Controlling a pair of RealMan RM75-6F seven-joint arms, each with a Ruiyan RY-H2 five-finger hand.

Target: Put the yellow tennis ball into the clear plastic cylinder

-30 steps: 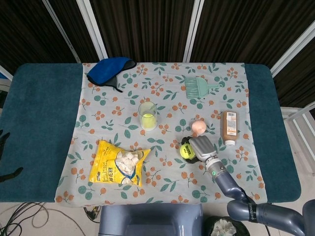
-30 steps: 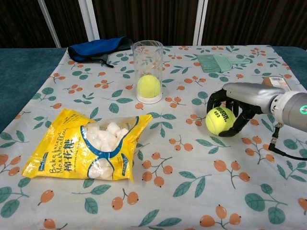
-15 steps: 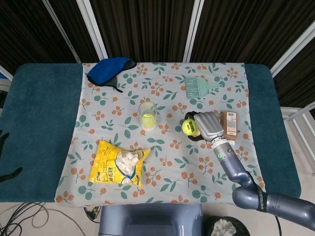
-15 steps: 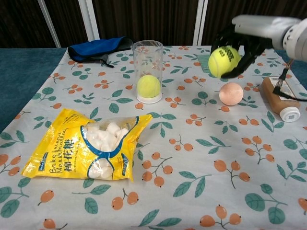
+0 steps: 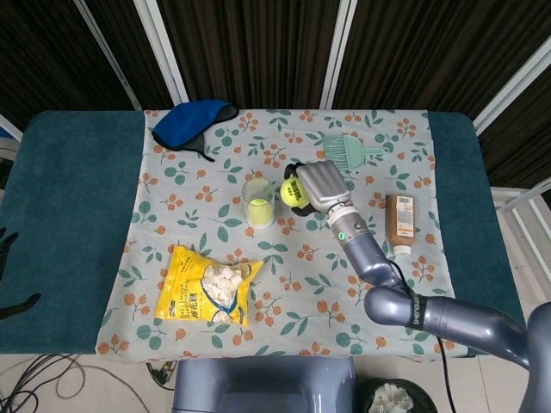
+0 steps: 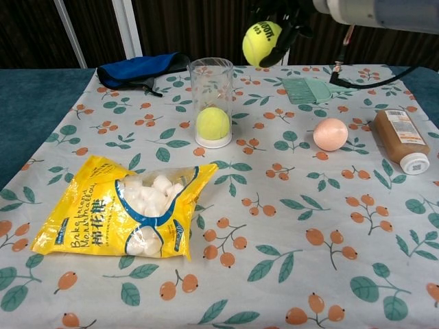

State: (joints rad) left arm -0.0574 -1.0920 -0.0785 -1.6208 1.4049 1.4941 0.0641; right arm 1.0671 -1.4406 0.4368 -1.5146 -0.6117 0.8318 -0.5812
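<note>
My right hand (image 5: 317, 186) holds a yellow tennis ball (image 5: 292, 191) in the air, just right of the clear plastic cylinder (image 5: 258, 202). In the chest view the held tennis ball (image 6: 262, 42) hangs above and to the right of the cylinder's (image 6: 212, 89) open top, with the hand (image 6: 291, 15) partly cut off at the top edge. The cylinder stands upright and has another yellow ball (image 6: 213, 123) at its bottom. My left hand shows only at the far left edge of the head view.
A yellow snack bag (image 6: 130, 212) lies at the front left. A peach-coloured ball (image 6: 330, 133) and a brown bottle (image 6: 401, 139) lie to the right. A green brush (image 6: 312, 89) and a blue cloth (image 6: 140, 68) are at the back.
My right hand lifted the tennis ball off the cloth and carried it up and to the left, from near the peach ball to beside the cylinder's top.
</note>
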